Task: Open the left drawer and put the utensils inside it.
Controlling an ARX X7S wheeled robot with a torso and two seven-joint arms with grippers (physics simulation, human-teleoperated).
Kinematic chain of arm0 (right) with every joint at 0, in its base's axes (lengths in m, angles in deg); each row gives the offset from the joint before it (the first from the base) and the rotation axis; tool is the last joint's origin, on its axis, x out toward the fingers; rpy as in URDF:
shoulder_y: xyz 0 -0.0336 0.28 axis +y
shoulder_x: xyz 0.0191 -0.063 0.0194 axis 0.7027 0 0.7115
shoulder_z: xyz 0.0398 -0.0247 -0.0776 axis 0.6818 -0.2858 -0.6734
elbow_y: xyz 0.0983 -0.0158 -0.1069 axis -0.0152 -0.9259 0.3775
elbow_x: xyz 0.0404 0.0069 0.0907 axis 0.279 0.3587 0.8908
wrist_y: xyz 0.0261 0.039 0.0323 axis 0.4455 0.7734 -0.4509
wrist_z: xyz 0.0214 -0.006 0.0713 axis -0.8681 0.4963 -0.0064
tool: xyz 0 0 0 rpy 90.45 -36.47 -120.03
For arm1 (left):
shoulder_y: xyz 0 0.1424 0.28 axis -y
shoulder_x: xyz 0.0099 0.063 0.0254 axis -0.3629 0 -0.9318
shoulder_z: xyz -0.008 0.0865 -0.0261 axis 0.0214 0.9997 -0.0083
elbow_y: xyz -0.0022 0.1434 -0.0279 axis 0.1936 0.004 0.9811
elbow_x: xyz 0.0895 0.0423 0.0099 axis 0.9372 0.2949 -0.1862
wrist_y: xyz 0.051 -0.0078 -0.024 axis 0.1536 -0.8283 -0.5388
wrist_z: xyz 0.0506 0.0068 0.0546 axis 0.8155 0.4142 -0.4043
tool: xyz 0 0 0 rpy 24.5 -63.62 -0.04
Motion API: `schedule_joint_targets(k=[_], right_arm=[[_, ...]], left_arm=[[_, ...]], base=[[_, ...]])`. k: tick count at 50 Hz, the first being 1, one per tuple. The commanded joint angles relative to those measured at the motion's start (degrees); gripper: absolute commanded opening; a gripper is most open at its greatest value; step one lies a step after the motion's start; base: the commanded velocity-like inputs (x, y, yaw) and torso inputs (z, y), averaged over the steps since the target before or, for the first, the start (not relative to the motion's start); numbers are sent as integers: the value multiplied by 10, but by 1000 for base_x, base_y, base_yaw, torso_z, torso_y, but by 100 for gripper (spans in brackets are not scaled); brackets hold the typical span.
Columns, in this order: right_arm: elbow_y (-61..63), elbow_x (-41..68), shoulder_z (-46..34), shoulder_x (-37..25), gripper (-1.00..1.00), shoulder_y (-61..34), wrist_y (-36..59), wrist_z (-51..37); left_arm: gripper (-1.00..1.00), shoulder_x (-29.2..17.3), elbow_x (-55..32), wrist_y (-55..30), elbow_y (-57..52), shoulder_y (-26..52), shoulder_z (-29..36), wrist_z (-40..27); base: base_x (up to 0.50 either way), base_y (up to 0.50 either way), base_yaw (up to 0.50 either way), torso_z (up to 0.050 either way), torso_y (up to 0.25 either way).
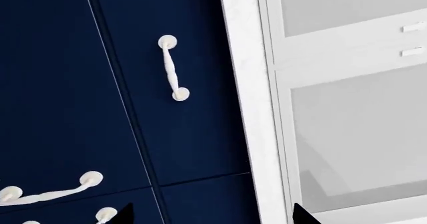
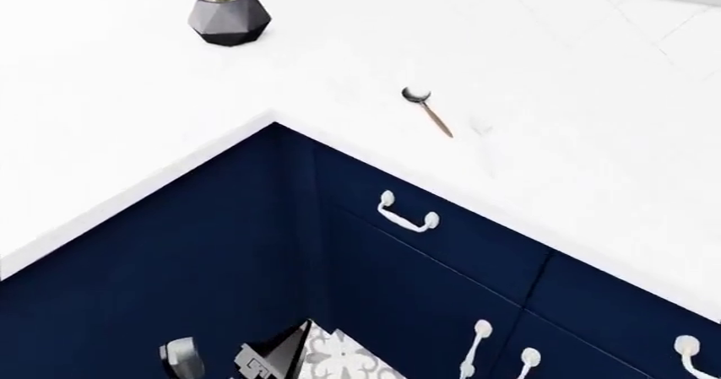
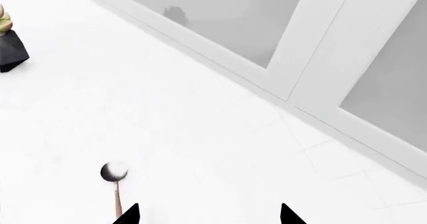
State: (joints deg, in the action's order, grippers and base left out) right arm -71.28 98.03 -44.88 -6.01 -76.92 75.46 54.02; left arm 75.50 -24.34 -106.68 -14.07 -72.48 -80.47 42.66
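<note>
Robot body: black pointed fingertips (image 3: pixel 288 215) in both wrist views; grey-and-black arm segment (image 2: pixel 181 358), possibly the left, low in head view.

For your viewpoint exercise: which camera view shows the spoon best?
The head view: the whole spoon shows, bowl and reddish-brown handle, lying on the white counter above the closed left drawer. The right wrist view shows its bowl but cuts the handle at the picture's edge. The left wrist view shows no spoon.

The white worktop (image 2: pixel 135 126) bends around a corner above navy cupboard fronts. On it lies a small spoon (image 2: pixel 427 110) with a shiny bowl and a thin reddish-brown handle, near the front edge. Well apart from it stands a dark faceted pot (image 2: pixel 229 18) holding a succulent.
</note>
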Motion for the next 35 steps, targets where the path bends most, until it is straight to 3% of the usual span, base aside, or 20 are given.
schedule_joint_targets(k=[1,29,35], right_arm=[[7,-2,-2,0,100,3,-2,1],[2,-7,-1,4,100,7,-5,-6],[13,-5,0,1,100,11,-5,-9]], left_arm=[[100,-2,-1,2,2,0,3,-1],[100,-6,-5,8,3,0,9,1],[100,-6,-6,9,1,0,11,-2]], base=[[352,365,0,0,0],[510,117,0,0,1],[7,5,0,0,2]])
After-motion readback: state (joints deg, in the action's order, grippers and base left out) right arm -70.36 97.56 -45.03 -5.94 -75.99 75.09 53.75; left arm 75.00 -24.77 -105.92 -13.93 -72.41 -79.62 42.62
